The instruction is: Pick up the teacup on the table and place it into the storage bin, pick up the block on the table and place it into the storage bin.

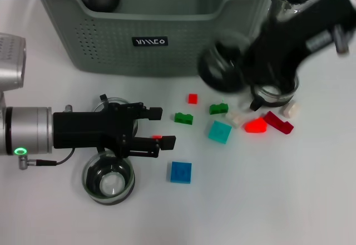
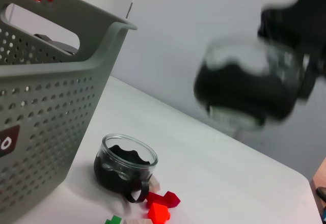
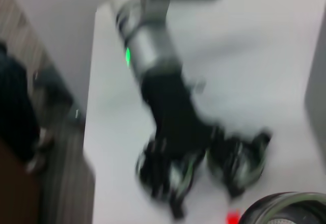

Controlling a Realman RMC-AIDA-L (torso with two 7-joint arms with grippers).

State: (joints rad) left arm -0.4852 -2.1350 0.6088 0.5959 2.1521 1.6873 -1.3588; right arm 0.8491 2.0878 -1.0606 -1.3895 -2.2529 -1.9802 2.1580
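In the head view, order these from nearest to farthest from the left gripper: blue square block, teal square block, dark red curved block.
From the left gripper:
1. Blue square block, just below the fingers, toward the robot.
2. Teal square block, further to the right.
3. Dark red curved block, far right, under the right arm.

Left arm: extends from the robot's left side across the counter point(image 1: 289, 200), forearm level, with a silver wrist section bearing a lit green ring. Left hand point(image 1: 161, 127): black, low over the counter, its two fingers point(image 1: 151, 112) pointing toward the robot's right and set apart with a gap between them, gripping nothing. Right arm: black, reaching in diagonally from the far right, raised above the counter and motion-blurred. Right hand point(image 1: 253, 61): closed around a dark glass teacup point(image 1: 221, 67) held aloft.
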